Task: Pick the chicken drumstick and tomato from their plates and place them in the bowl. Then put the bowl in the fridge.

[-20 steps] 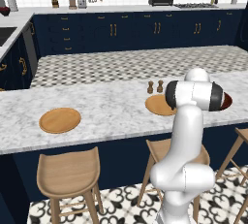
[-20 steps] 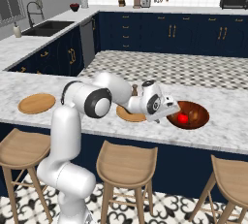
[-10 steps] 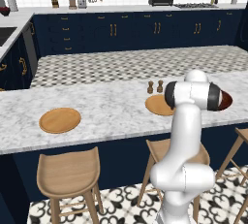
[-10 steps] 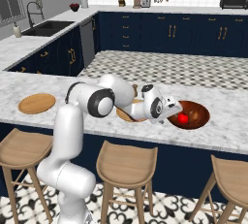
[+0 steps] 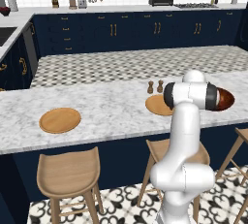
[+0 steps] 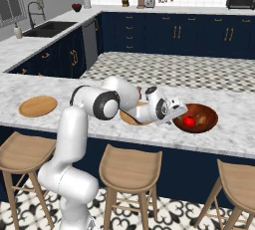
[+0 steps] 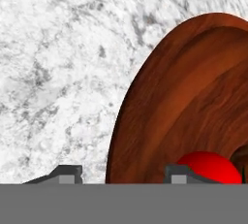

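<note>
Claw [image 7: 120, 174]: tips straddle near rim of bowl [image 7: 160, 97], one outside over marble counter [image 7: 58, 72], one inside by tomato [image 7: 208, 167]. Gap shows btwn tips, but can't tell if I've pinched the rim or merely stand apart round it. Bowl sits on counter toward its right end, just beside nearer plate [image 6: 130, 118]; tomato [image 6: 189, 122] in it. Both plates look bare; far plate [image 5: 60, 120] well apart to the left. Fridge leg not yet done, by my reckoning. Risks: one-sided hold on a thin rim, so bowl may tip when lifted & tomato roll out; inner tip may shove tomato; a weak pinch may let bowl slide on the marble or drop. Hard to make out: drumstick, maybe the brownish lump beside tomato in right base view, not sure; bowl's far side cut off in hand view; my arm hides part of nearer plate & bowl [image 5: 226, 99] in left base view.
</note>
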Robot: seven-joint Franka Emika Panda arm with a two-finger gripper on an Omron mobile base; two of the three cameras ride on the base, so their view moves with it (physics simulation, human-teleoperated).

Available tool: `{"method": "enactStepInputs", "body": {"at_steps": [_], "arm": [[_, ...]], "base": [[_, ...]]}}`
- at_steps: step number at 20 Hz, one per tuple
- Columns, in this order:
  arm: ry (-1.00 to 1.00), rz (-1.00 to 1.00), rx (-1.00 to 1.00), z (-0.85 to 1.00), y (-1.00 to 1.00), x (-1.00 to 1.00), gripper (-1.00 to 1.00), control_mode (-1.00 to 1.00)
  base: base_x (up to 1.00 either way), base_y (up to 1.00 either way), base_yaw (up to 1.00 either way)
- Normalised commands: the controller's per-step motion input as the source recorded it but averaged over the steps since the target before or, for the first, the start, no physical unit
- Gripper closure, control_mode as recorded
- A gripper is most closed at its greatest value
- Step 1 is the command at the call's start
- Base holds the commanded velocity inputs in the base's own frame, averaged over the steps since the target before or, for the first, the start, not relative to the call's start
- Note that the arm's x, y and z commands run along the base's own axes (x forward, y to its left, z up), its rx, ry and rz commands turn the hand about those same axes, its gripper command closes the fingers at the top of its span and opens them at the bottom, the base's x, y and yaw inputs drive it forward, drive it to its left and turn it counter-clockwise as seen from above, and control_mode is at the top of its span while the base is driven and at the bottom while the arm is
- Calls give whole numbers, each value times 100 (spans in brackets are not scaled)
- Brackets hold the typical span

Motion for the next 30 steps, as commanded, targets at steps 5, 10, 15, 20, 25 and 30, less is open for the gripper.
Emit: {"method": "enactStepInputs", "body": {"at_steps": [5,10,15,20,25,30], "arm": [[0,0,0,2,-32,-8,100,-100],[0,5,0,29,-10,-41,100,-100],[0,15,0,48,11,-64,100,-100],[5,39,0,69,58,-70,100,-100],[11,60,0,39,100,-43,100,-100],[11,55,0,59,98,-29,100,-100]], "base": [[0,0,0],[0,0,0],[0,0,0],[0,0,0],[0,0,0],[0,0,0]]}}
